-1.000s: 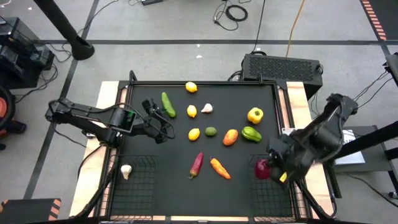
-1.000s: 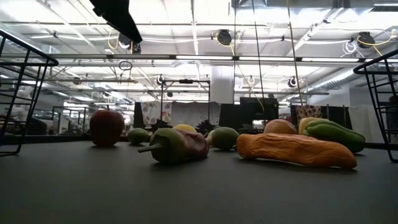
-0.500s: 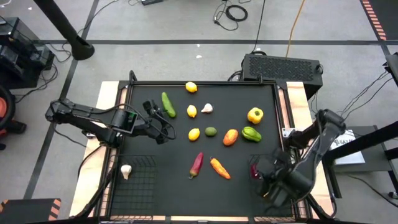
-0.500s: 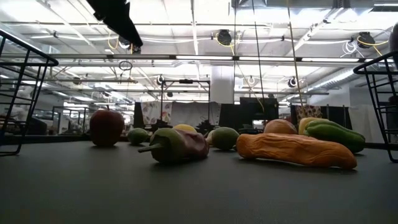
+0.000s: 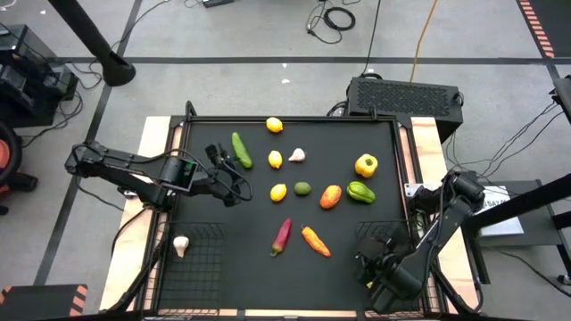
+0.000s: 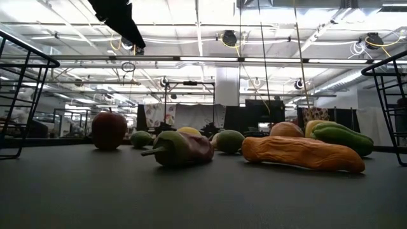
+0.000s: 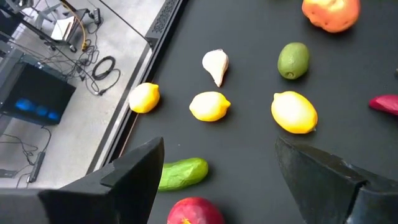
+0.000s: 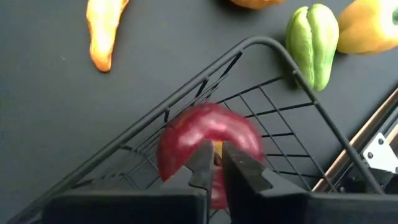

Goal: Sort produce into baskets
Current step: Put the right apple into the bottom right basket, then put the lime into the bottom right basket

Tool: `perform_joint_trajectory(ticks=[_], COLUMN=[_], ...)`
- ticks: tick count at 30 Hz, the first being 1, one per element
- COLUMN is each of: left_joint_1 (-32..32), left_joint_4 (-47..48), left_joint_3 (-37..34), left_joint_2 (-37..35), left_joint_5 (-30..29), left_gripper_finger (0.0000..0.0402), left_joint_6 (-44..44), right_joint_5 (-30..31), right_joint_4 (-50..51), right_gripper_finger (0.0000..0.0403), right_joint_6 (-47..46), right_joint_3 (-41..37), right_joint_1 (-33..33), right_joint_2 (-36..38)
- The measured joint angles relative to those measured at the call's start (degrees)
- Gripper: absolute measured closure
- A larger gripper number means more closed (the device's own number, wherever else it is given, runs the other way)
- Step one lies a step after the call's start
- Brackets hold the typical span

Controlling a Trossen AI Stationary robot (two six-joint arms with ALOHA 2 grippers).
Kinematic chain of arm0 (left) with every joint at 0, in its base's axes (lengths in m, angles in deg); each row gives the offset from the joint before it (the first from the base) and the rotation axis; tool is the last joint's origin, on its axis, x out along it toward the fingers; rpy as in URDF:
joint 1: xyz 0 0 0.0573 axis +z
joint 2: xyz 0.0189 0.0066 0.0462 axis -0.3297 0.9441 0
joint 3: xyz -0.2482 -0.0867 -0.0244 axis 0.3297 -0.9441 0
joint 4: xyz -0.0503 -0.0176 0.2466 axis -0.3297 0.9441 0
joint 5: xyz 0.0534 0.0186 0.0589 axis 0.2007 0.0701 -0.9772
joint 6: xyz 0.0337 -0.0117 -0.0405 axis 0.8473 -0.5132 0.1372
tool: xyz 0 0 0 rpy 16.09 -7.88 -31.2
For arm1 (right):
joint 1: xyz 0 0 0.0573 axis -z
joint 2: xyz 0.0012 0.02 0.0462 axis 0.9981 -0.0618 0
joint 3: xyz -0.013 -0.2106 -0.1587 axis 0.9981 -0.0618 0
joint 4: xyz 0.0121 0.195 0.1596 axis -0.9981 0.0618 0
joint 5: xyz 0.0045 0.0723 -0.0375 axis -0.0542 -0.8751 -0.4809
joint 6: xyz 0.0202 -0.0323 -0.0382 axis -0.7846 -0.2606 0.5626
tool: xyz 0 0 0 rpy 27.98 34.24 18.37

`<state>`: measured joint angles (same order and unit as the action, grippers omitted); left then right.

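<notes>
Between the right pincer's point(image 8: 214, 155) fingers sat the red apple point(image 8: 186, 143). The fingers were drawn narrow and pinched it at its top centre, over a pale spot that was probably the stem dimple. Directly beneath the pincer lay the right basket point(image 8: 267, 43), whose wire corner and grid showed around the fruit. I could not tell whether the apple hung clear of the mesh floor or touched it.

Handling, as judged: a hollow toy, light and rigid, with a smooth rounded skin that looked slippery. A pinch this narrow at the crown seemed marginal. Gripping across the widest girth would hold it more securely.

Appearance: deep red and glossy, round, and free of visible damage.

Just outside the basket rim lay the green pepper point(image 8: 313, 43) and the yellow pepper point(image 8: 370, 28). An orange carrot point(image 8: 104, 31) lay further out on the desk point(image 8: 50, 112).

Well apart, across the desk, the left pincer point(image 7: 217, 152) waited with its fingers wide. The cucumber point(image 7: 180, 173) lay near it, with lemons point(image 7: 209, 106) beyond.
</notes>
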<state>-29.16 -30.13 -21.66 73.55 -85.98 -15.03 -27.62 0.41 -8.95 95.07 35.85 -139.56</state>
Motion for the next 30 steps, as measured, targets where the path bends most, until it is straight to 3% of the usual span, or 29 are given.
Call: perform_joint_trajectory(ticks=[14,18,25,30], left_joint_1=[0.0,0.0,0.2,0.2], left_joint_4=[0.0,-0.02,-1.02,-2.36], left_joint_3=[0.0,0.0,0.0,0.0], left_joint_2=[0.0,0.0,0.0,0.0], left_joint_5=[0.0,0.0,-0.01,-0.02], left_gripper_finger=[0.0089,0.0089,0.0089,0.0089], left_joint_6=[0.17,0.21,2.69,3.46], right_joint_5=[1.86,7.72,25.69,27.41], right_joint_4=[2.87,2.91,2.88,2.85], right_gripper_finger=[0.0279,0.027,0.0268,0.0268], right_joint_6=[-1.71,-2.37,-2.3,4.84], right_joint_3=[3.1,5.59,6.97,6.97], right_joint_1=[0.11,0.33,2.95,10.99], right_joint_2=[3.21,6.76,11.49,12.25])
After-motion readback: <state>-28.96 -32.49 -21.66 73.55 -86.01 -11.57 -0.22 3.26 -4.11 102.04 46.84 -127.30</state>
